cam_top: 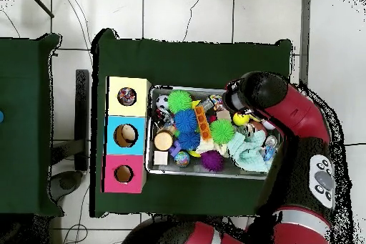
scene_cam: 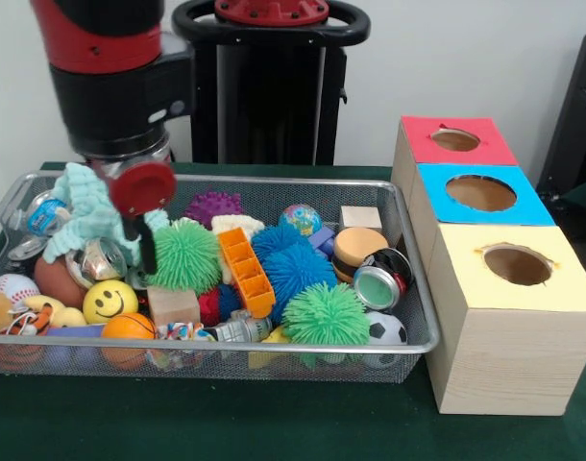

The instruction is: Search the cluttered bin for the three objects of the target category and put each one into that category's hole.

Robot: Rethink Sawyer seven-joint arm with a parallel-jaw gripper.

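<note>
Your gripper [scene_cam: 145, 252] hangs low over the left end of the wire bin [scene_cam: 408, 288] beside a green spiky ball [scene_cam: 185, 254], probably to dig; I cannot tell its state, and the three-hole box [scene_cam: 504, 288] sits just right.

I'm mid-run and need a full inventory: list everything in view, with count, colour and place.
Wire bin: one, silver, on the green table.
Boxes with holes: three, tops red, blue, yellow, beside the bin.
Spiky balls: green two, blue two, purple one, mid-bin.
Orange block: one, centre.
Smiley ball: one, yellow, front.
Basketball: one, orange, front.
Soccer ball: one, front corner.
Baseball: one, white, end.
Teal fabric: one, under the arm.
Gripper: one, black, jaws unclear, held above the bin's contents.
</note>
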